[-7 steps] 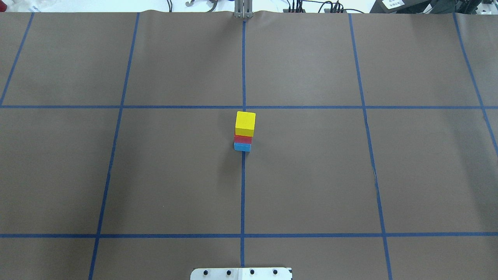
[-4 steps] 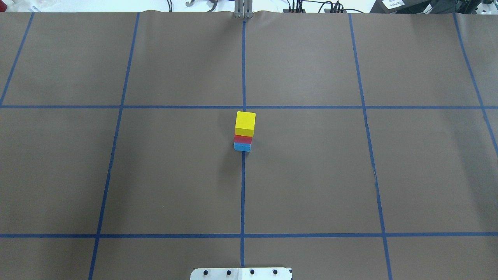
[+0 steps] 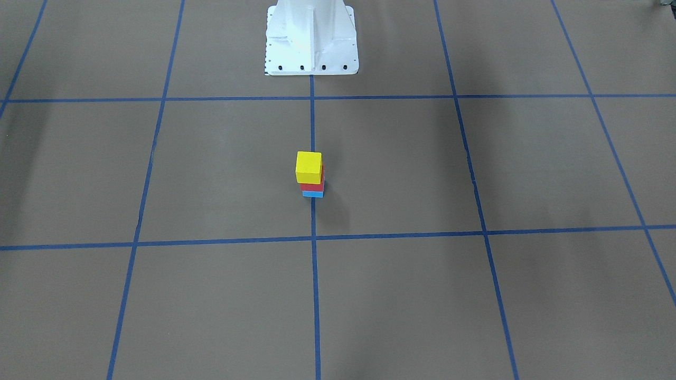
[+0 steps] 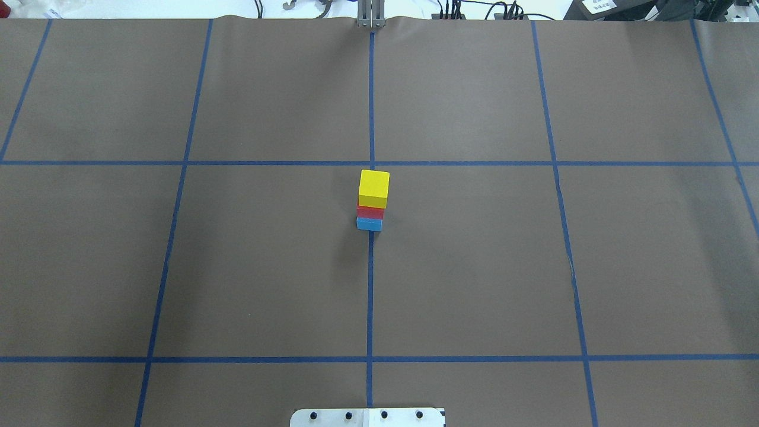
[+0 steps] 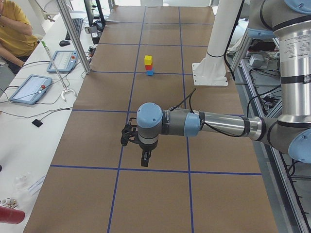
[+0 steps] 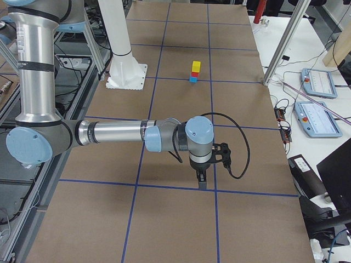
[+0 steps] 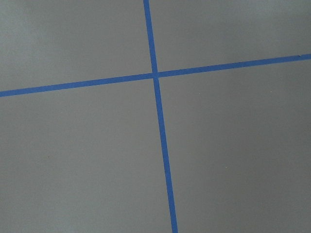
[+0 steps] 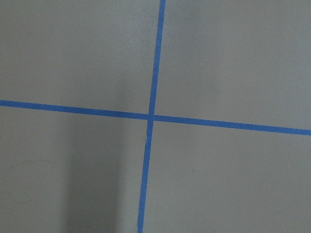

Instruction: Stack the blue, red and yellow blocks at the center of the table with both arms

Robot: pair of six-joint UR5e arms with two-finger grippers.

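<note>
Stacked in 1 column at the middle of the table [image 4: 267, 267]: blue block [image 4: 369, 224] at the bottom, flat on the brown paper; red block [image 4: 370, 213] on it; yellow block [image 4: 374, 185] uppermost. Roughly in line, 1 above the other. Set on the central blue tape line [image 4: 370, 284], between 2 cross lines and nearer the one farther from the robot. Stands free, with both grippers well apart from it.

Toward the table's left end: left gripper [image 5: 145, 162], pointing down above the paper, near a tape line. Toward the right end: right gripper [image 6: 202, 183], pointing down too, high above a tape line. Shown only in the 2 side views, so cannot tell whether either is open or closed. In each wrist view, only brown paper and 1 tape crossing [image 7: 155, 74].

On the robot's side of the stack: white pedestal [image 3: 311, 37], bolted to the table on the same central line. Along the bench beside the table, in the left-end view: 2 tablets [image 5: 29, 88] and a person in a yellow shirt [image 5: 14, 29].
</note>
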